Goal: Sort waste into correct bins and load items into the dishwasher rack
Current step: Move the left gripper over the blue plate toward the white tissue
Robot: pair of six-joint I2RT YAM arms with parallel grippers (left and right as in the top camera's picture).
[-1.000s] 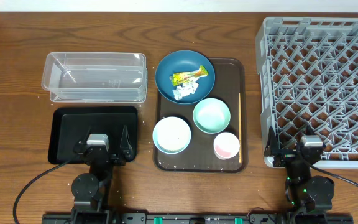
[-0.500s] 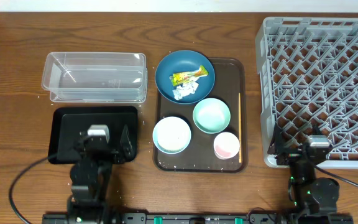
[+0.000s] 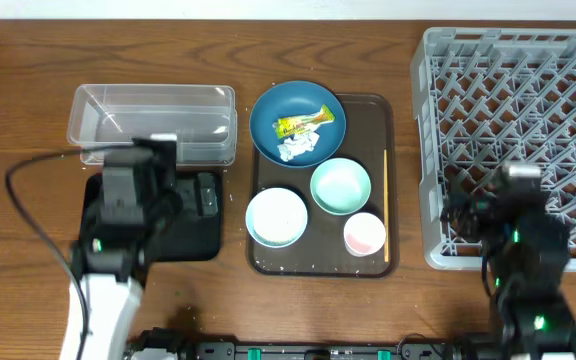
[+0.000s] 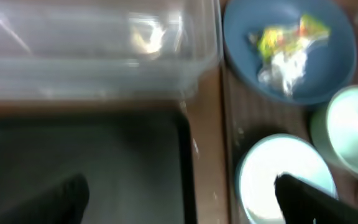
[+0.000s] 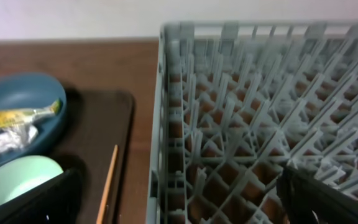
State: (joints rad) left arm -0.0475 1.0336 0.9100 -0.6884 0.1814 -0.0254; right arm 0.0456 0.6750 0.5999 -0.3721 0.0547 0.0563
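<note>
Yellow-green crinkled snack wrapper: lies in the large dark blue bowl, ahead and to the right of the left tool; small crumpled white paper scraps touch its near side.
Wrapper's long axis: nearly crosswise to the left tool's reach, slightly tilted.
Nearer arm: the left, as I judge it; the right tool is well apart from the bowl.
Left tool: released, jaws wide, nothing between them; shallow black rectangular tray beneath, clear plastic rectangular tub just beyond.
Right tool: released and empty; light-grey lattice dishwasher rack ahead and to its right; thin wooden chopsticks just to its left, pointing away from it.
Between the tools: mint-green bowl, white bowl and small pink cup on the flat brown serving tray.
Writing: the wrapper's print is too blurred to read; no other labels seen.
</note>
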